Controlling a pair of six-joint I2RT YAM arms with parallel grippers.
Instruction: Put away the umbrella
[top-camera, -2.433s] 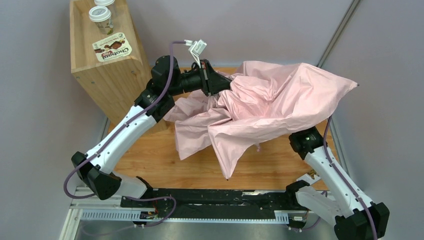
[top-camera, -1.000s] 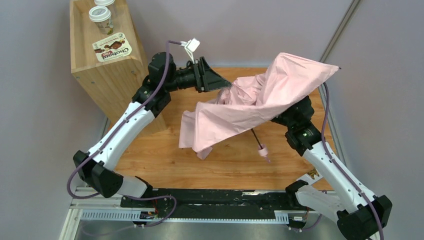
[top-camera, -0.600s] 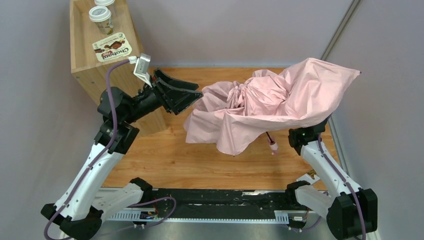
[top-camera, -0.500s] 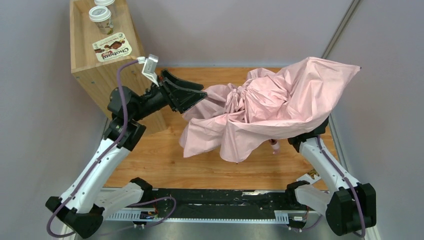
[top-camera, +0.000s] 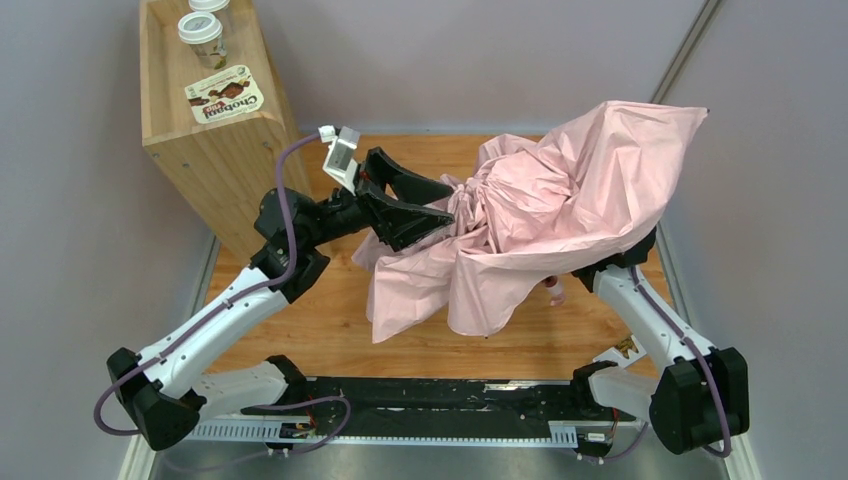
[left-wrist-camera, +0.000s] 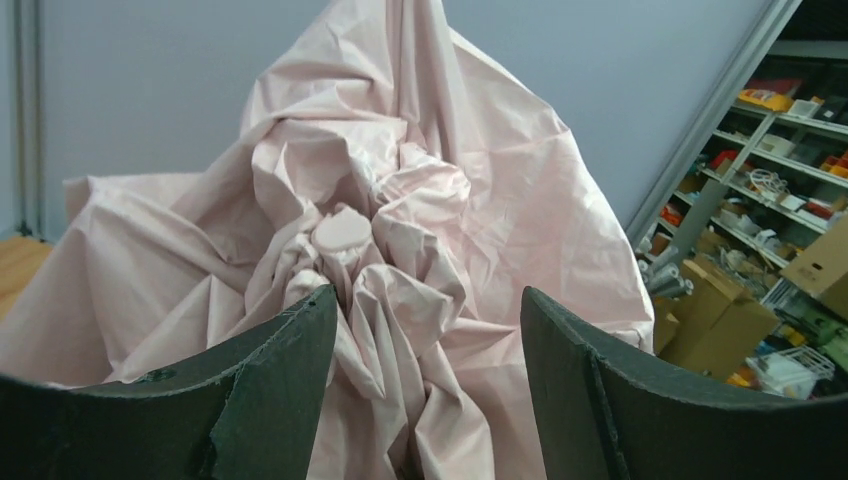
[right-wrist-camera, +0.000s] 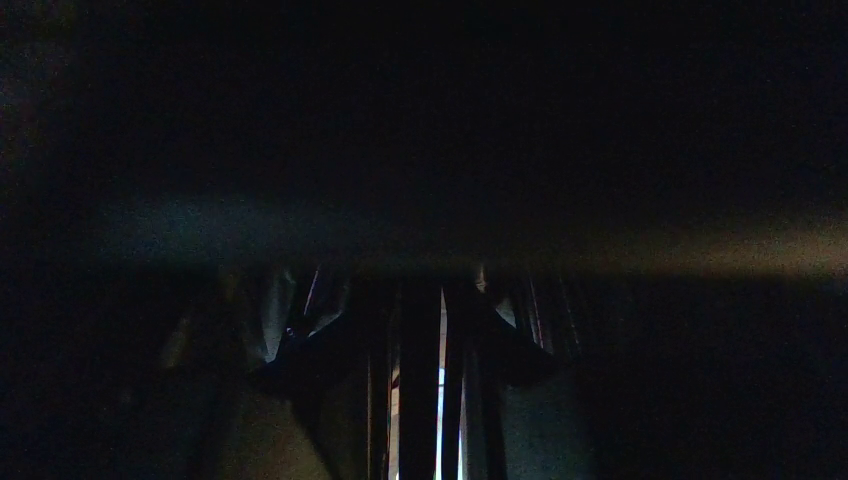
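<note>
one umbrella (top-camera: 570, 205), two cups (top-camera: 203, 36), one box (top-camera: 195, 145)

Pale pink cloth umbrella (top-camera: 570, 200) looks thin, matt, super crinkly. The orange-brown wooden bench (top-camera: 310, 325) is smooth and grainy, and the left gripper (left-wrist-camera: 428, 296) has matt black plastic jaws, a bit scuffed.

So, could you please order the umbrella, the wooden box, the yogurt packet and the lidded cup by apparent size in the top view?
1. umbrella, its canopy spread wide.
2. wooden box.
3. yogurt packet.
4. cup, slightly smaller than the packet; both sit atop the box.
</note>
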